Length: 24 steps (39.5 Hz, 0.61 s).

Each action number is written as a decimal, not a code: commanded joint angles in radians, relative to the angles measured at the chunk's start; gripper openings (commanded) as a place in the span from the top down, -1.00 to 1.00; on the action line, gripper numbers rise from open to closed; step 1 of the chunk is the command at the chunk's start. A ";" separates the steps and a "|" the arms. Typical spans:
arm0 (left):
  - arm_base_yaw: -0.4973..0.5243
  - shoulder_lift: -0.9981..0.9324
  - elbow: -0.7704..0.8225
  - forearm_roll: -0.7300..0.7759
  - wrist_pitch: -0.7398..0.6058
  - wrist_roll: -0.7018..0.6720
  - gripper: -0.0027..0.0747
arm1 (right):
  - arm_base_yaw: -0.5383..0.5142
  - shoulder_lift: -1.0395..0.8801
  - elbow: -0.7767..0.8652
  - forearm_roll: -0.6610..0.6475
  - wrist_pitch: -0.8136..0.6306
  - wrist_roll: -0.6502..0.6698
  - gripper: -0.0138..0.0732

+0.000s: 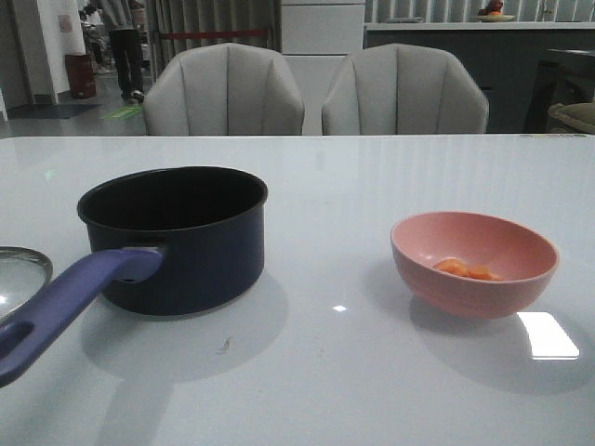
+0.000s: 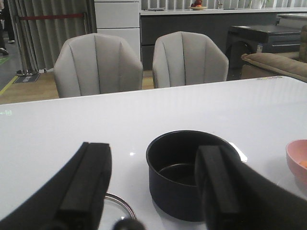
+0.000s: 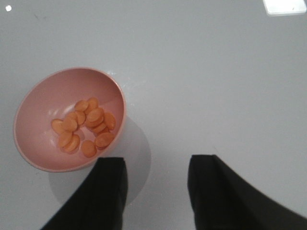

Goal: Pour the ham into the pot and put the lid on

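- Our right gripper [image 3: 156,191], jaws released, hangs above the pink bowl [image 3: 38,117] of ham [image 3: 86,125], presumably to grasp it.
- Our left gripper [image 2: 153,191], also released, faces the empty pot [image 1: 177,237]; the lid [image 1: 19,279] lies at the counter's [image 1: 335,372] left edge.

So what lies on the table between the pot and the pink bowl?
Nothing: the front view shows bare table between pot and pink bowl.
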State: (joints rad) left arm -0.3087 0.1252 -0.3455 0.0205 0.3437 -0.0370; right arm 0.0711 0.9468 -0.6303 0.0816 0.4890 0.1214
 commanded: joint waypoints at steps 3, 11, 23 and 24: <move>-0.008 0.012 -0.027 -0.004 -0.089 -0.001 -0.16 | 0.013 0.176 -0.174 0.009 0.084 -0.029 -0.28; -0.008 0.012 -0.027 -0.020 -0.094 -0.001 -0.16 | 0.027 0.388 -0.337 0.065 0.156 -0.113 -0.28; -0.008 0.012 -0.027 -0.020 -0.094 -0.001 -0.16 | 0.027 0.627 -0.455 0.188 0.179 -0.207 -0.28; -0.008 0.012 -0.027 -0.020 -0.094 -0.001 -0.16 | 0.027 0.642 -0.461 0.188 0.181 -0.207 -0.28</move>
State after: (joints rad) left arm -0.3087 0.1252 -0.3455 0.0106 0.3337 -0.0370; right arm 0.0998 1.5760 -1.0416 0.2486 0.6823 -0.0586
